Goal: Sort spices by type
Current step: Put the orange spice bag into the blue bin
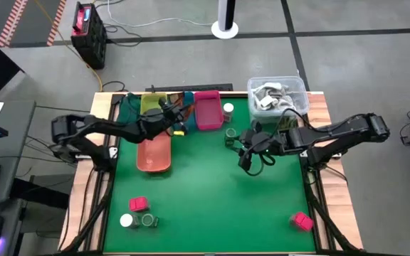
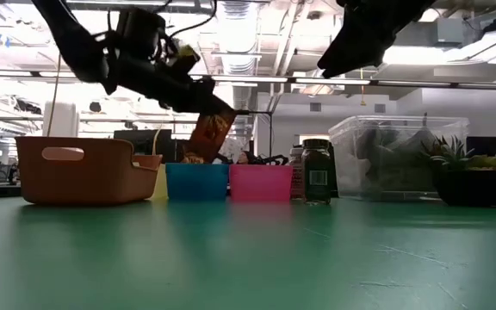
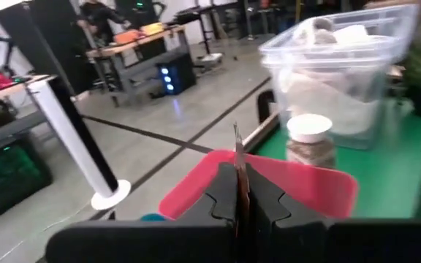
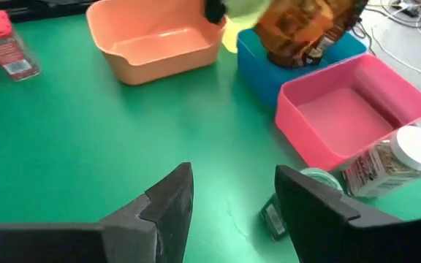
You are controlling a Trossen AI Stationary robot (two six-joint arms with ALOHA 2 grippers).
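Note:
My left gripper point(image 1: 171, 112) is shut on a crinkly brown-orange packet point(image 2: 211, 131) held over the blue tray point(image 2: 196, 181); the packet also shows in the right wrist view point(image 4: 302, 29). My right gripper point(image 4: 229, 197) is open and empty, up in the air near a dark green jar point(image 1: 232, 134) that stands on the table beside the pink tray point(image 1: 207, 112). A white-lidded jar point(image 1: 228, 109) stands right of the pink tray. Near the front left sit a red-lidded jar, a white-lidded jar point(image 1: 126, 221) and a dark green jar point(image 1: 148, 221). Another red-lidded jar sits at the front right. My left gripper pinches the packet's thin upper edge point(image 3: 237, 157) between its two shut fingers point(image 3: 221, 193). The packet hangs tilted below the fingers point(image 2: 213, 129), clear of the trays, its lower end just above the blue tray.
Yellow point(image 1: 151, 103), blue and pink trays stand in a row at the far edge. An orange tray point(image 1: 154, 153) lies in front of them. A clear tub point(image 1: 276, 92) of white-grey items stands at the far right. The green mat's middle point(image 1: 212, 199) is bare.

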